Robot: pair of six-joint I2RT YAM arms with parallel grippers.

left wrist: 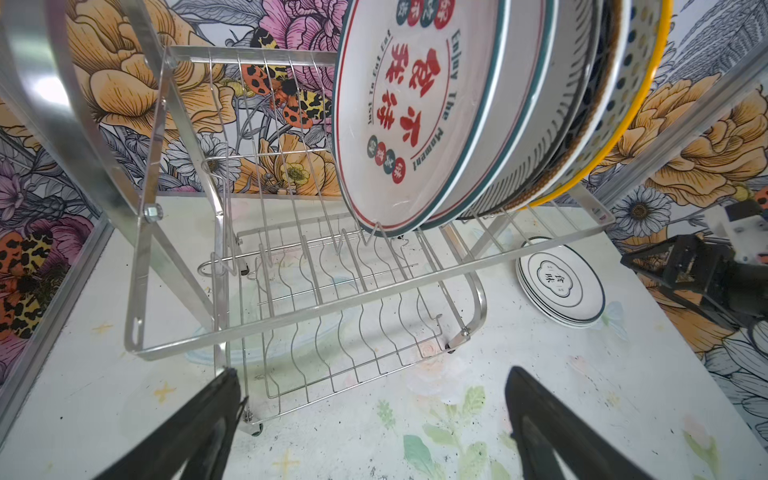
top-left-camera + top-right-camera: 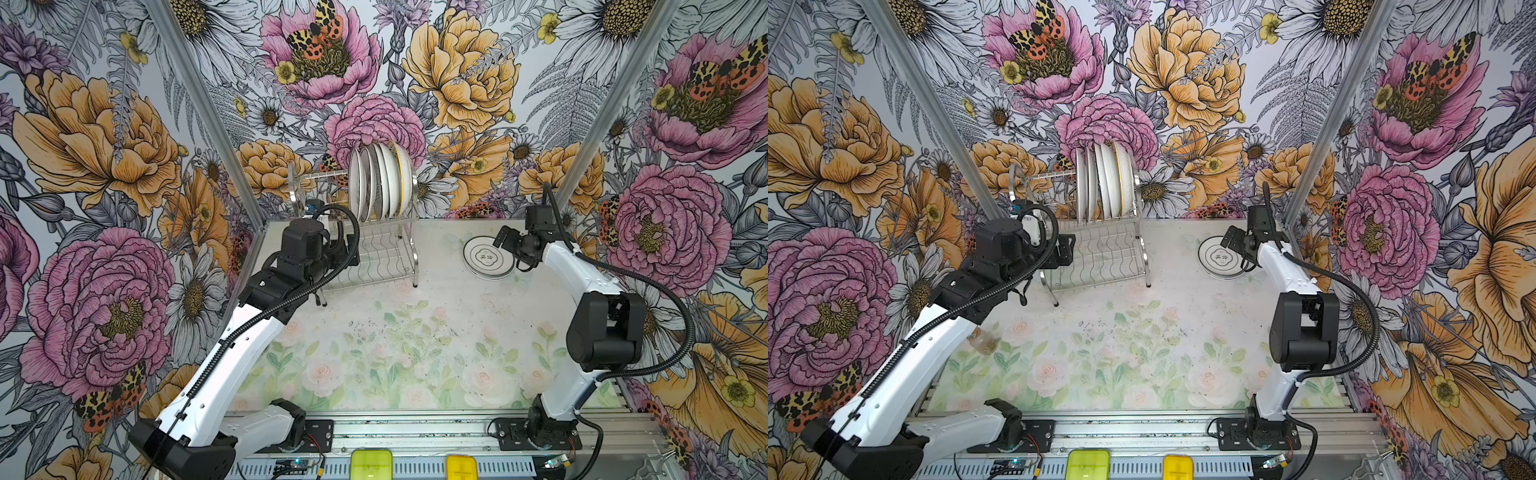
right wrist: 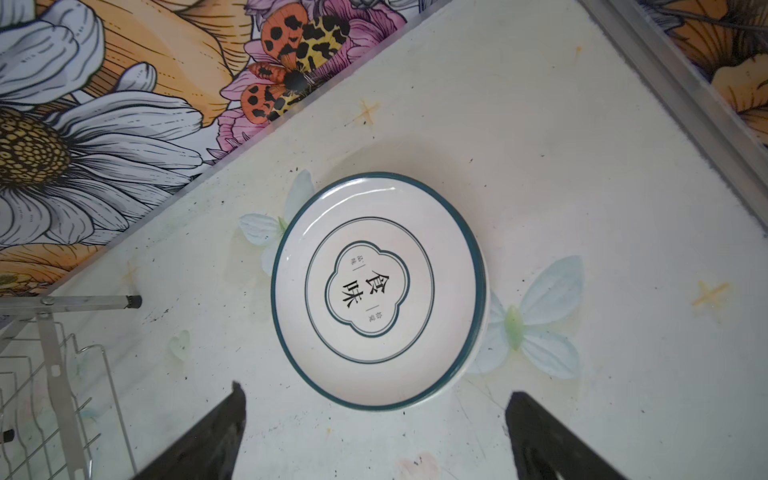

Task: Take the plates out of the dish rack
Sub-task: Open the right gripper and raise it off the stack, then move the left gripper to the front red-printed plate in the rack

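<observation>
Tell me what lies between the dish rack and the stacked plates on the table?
Nothing. In both top views the table is bare between the dish rack and the stacked plates, apart from its printed flowers and dark specks.

plates (image 2: 380,183) in dish rack (image 2: 414,262) — stack (image 2: 488,257) to its right

The dish rack (image 1: 141,266) is shiny silver wire; in it the front plate (image 1: 395,124) is white with a teal-and-red rim and red characters, the striped plate (image 1: 536,162) has black radial lines, and the dotted plate (image 1: 633,54) shows dark dots inside a yellow edge. The flat plate (image 3: 374,291) on the table (image 3: 582,166) is white with a dark teal rim, thin teal rings, a clover outline and black characters. The table is pale cream with faint pink roses, green leaves and pale blue butterflies, and the wallpaper (image 2: 104,137) bears orange and pink blooms, white daisies and black-spotted orange moths.
</observation>
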